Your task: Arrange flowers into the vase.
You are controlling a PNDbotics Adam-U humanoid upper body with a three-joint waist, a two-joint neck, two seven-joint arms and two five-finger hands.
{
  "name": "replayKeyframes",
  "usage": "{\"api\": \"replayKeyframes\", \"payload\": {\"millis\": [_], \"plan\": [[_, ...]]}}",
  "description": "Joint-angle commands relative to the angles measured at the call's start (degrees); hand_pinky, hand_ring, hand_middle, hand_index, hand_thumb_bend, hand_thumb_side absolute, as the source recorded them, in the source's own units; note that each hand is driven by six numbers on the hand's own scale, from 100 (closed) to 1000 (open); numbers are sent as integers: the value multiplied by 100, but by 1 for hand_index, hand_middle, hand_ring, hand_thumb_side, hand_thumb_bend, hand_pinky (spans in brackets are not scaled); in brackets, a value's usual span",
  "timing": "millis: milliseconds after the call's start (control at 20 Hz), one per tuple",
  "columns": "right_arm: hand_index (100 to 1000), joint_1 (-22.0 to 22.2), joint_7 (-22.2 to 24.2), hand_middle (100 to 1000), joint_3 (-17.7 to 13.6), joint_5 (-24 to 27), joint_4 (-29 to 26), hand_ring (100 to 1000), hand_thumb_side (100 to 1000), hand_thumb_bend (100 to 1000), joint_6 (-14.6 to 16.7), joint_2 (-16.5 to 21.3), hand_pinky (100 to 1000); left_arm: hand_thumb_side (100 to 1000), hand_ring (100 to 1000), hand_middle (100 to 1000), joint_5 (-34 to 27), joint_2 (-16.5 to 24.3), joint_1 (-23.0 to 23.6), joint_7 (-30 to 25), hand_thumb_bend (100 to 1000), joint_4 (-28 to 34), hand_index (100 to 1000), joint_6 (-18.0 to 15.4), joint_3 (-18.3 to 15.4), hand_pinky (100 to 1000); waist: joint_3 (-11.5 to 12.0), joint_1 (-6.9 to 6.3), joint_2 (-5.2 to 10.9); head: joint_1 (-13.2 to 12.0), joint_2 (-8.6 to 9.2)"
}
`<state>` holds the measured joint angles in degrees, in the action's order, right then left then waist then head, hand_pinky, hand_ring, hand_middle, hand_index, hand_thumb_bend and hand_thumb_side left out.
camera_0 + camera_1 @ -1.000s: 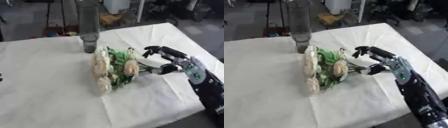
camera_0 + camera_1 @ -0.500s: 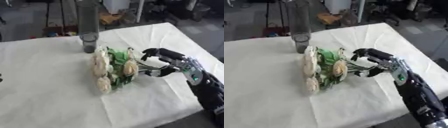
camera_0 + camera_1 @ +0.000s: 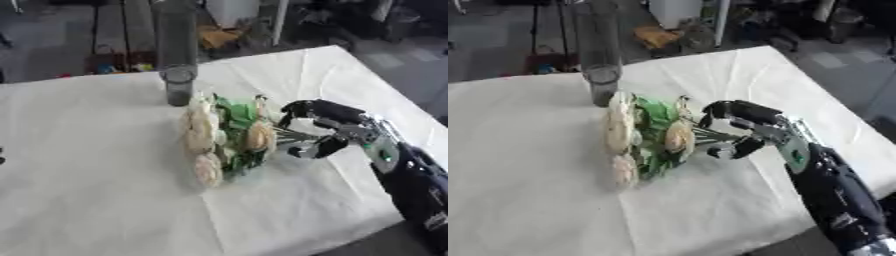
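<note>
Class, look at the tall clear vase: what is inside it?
The vase looks empty; no flowers stand in it. The bouquet lies on the white tablecloth beside it. Its dark bottom hides any water.

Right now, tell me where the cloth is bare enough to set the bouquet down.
Bare cloth lies left of the bouquet, out to the white tablecloth's left edge, and across the whole near side in front of it. It is crowded at the middle, where the tall glass vase stands just behind the blooms and the right hand curls round the stems.
</note>
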<state>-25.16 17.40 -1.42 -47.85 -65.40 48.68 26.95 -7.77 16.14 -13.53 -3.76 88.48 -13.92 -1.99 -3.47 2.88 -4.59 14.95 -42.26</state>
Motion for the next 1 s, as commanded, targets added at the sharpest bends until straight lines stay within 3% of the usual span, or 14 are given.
{"api": "replayKeyframes", "payload": {"millis": [50,450,1000], "plan": [[783,-39,59,615,-30,-262,-58,871,261,451,329,104,687,789,611,749,5,60,-36,-20,759,73,810,-16,12,589,1,-12,53,23,-27],[773,-16,-748,602,-77,-1032,94,835,248,446,329,93,639,790,613,749,0,55,-35,-23,757,70,810,-16,11,589,-17,-27,46,33,-22],[748,-4,-1896,540,-91,-2118,393,596,238,442,329,90,599,792,616,750,-5,49,-33,-27,756,69,810,-16,9,591,-15,-47,42,54,-21]]}}
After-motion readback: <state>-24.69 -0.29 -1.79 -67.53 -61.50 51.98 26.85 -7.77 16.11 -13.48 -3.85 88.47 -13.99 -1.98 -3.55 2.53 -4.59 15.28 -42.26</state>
